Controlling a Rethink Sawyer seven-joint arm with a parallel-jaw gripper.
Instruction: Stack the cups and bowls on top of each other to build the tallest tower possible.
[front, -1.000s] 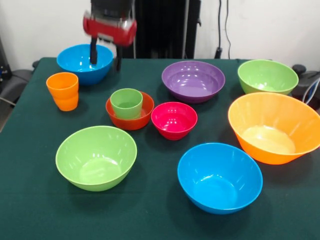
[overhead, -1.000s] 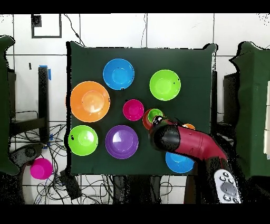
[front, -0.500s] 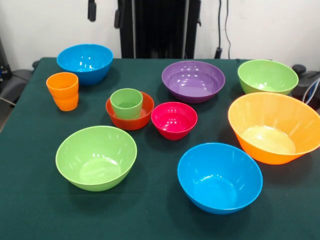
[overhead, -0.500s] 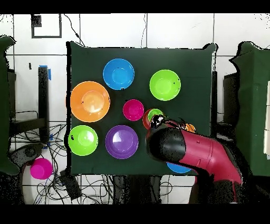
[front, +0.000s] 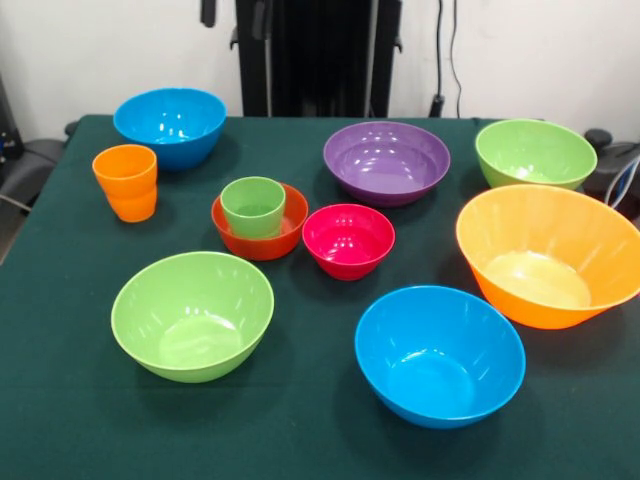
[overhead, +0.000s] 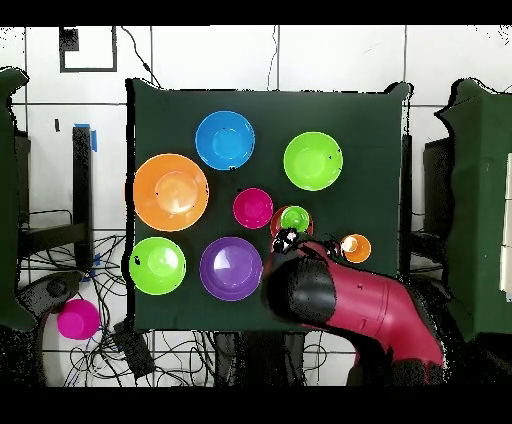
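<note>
The glossy light green plastic cup (front: 253, 206) with a stepped waist stands inside the small red-orange plastic bowl (front: 260, 236), well below the claw (front: 234, 13), of which only two dark fingertips show at the top edge, apart and empty. The glossy orange plastic cup (front: 126, 182) stands alone on the dark green cloth-covered counter (front: 300, 440), beside the blue bowl (front: 169, 125). No writing is readable.
</note>
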